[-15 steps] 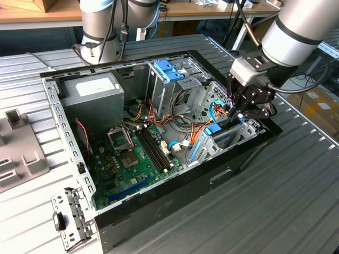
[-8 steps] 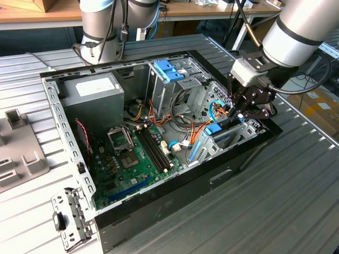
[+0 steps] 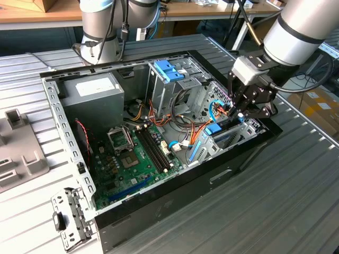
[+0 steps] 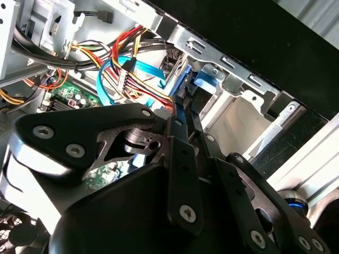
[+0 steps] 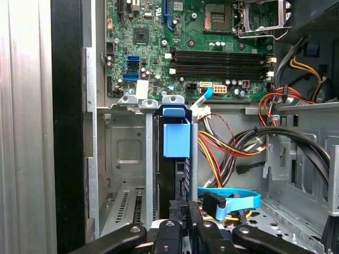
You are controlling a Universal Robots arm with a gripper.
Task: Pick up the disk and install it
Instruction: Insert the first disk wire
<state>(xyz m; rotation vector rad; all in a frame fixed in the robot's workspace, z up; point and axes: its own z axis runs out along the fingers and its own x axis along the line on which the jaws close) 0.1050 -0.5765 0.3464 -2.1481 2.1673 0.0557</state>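
Disk (image 5: 176,174): stands edge-on in drive bay (image 5: 127,153), at 3 o'clock of the open case (image 3: 159,196). End effector (image 3: 242,112): closed on its end. Risk: rails jamming, or cables (image 5: 233,143) snagging.

The open black computer case (image 3: 212,174) lies on the ribbed metal bench (image 3: 296,201). Inside, the green motherboard (image 3: 132,153) sits toward the exterior view's left; the tool (image 3: 241,114) hangs over the drive bay (image 3: 222,140) at its right.
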